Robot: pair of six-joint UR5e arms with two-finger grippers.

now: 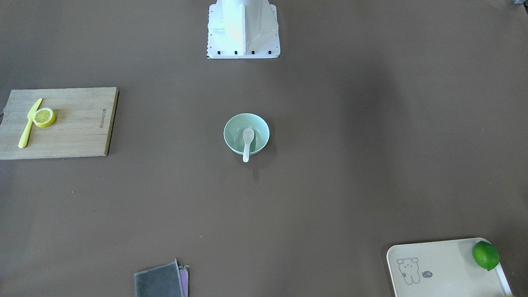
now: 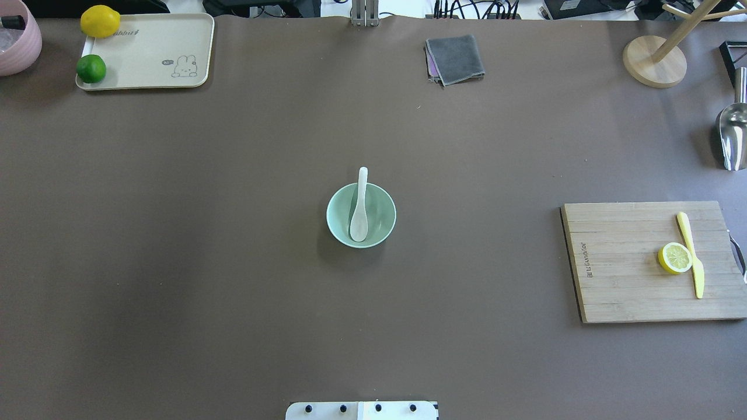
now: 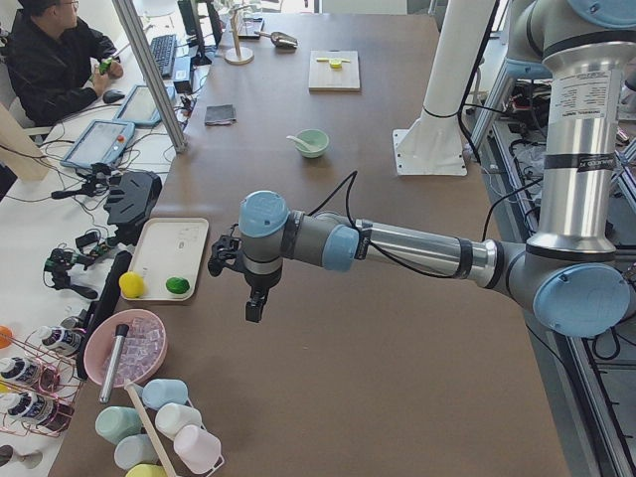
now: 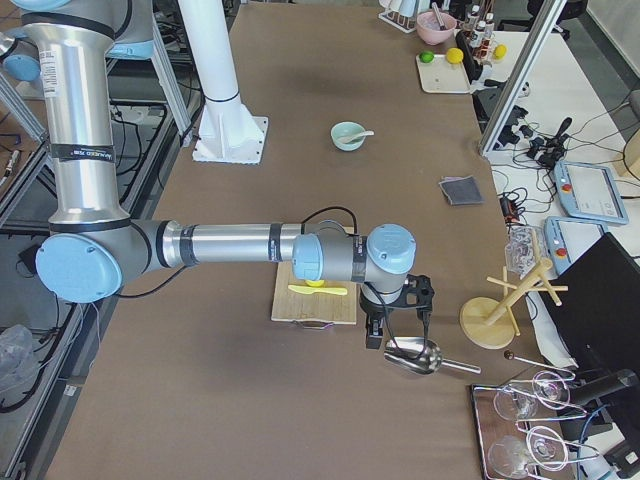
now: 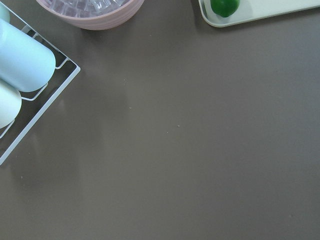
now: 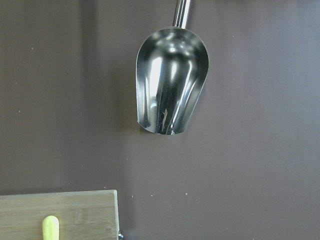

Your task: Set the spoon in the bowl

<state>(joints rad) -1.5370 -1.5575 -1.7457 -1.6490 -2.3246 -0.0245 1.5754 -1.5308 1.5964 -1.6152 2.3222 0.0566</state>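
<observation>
The white spoon [image 2: 360, 210] lies in the pale mint-green bowl [image 2: 330, 213] at the table's middle. Its scoop rests inside and its handle sticks out over the far rim. Both also show in the front-facing view: the spoon [image 1: 247, 142] and the bowl [image 1: 232, 134]. My left gripper [image 3: 254, 309] hangs over the table's left end near the tray, far from the bowl. My right gripper [image 4: 396, 336] hangs over the right end above a metal scoop. Both show only in side views, and both are open.
A wooden cutting board [image 2: 618, 280] with a lemon slice [image 2: 675, 258] and a yellow-green knife [image 2: 692, 256] lies on the right. A metal scoop [image 6: 170, 85] and a wooden stand [image 2: 653, 61] are beyond it. A cream tray [image 2: 152, 44] with a lime and a lemon, a pink bowl [image 5: 95, 12], a cup rack [image 5: 30, 95] and a grey cloth [image 2: 455, 58] are there too.
</observation>
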